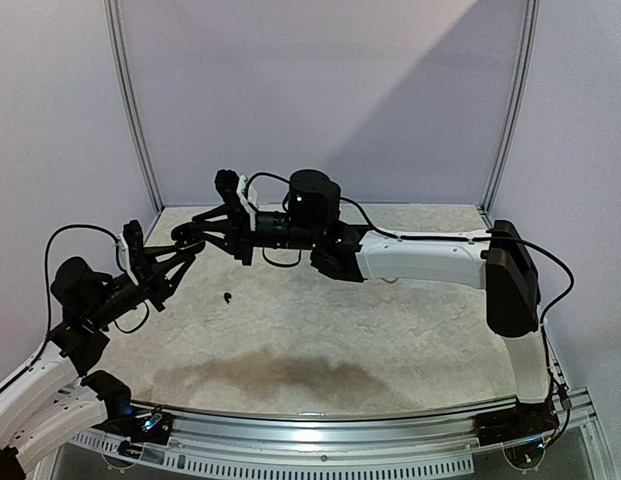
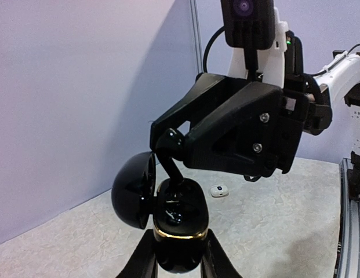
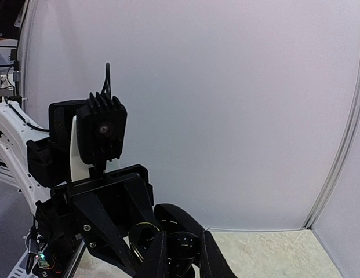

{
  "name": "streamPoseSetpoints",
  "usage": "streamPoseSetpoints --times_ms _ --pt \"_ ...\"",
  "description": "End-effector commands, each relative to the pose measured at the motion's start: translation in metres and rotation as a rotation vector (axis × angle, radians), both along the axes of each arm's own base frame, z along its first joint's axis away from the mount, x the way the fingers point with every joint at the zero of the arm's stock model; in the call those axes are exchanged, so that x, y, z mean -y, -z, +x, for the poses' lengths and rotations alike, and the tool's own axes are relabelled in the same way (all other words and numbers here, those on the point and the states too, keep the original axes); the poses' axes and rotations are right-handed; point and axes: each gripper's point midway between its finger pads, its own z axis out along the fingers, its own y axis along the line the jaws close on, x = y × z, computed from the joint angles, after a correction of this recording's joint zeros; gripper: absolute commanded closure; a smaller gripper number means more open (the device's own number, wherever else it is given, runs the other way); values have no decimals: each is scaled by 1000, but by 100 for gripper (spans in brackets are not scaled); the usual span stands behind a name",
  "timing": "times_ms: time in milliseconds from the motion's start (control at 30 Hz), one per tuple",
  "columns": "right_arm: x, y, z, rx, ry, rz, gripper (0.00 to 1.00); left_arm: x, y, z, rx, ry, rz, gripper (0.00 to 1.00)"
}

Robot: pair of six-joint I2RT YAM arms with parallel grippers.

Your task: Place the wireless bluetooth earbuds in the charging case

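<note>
My left gripper (image 2: 180, 258) is shut on a glossy black charging case (image 2: 178, 217) with a gold rim, held above the table with its lid (image 2: 132, 190) swung open to the left. My right gripper (image 2: 171, 147) reaches in from above, shut on a black earbud (image 2: 173, 169) whose lower end is down in the case's opening. In the right wrist view the earbud (image 3: 186, 246) sits between my fingers (image 3: 159, 255), at the case's opening. In the top view both grippers (image 1: 185, 242) (image 1: 212, 228) meet at the left. Another black earbud (image 1: 228, 297) lies on the table.
A small white case (image 2: 219, 190) lies on the marbled table (image 1: 370, 330) beyond the held case. Pale walls with metal corner posts (image 1: 130, 100) close in the back and sides. A metal rail (image 1: 340, 425) runs along the near edge.
</note>
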Motion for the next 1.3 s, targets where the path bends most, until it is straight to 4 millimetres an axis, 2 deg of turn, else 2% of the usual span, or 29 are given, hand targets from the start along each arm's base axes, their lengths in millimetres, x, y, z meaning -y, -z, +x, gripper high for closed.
streamPoseSetpoints --times_ms 0,467,833,1267 --pt "-5 2 5 -2 39 -5 100 0 -18 -2 45 5 -15 100" --pt "-9 8 7 -16 37 7 100 -1 -22 1 44 -11 -26 100" --pt "-11 24 7 -21 32 -33 84 -4 -24 5 41 -38 -38 100" --pt "-12 31 9 -15 38 -56 77 -5 -23 6 41 -44 -39 100"
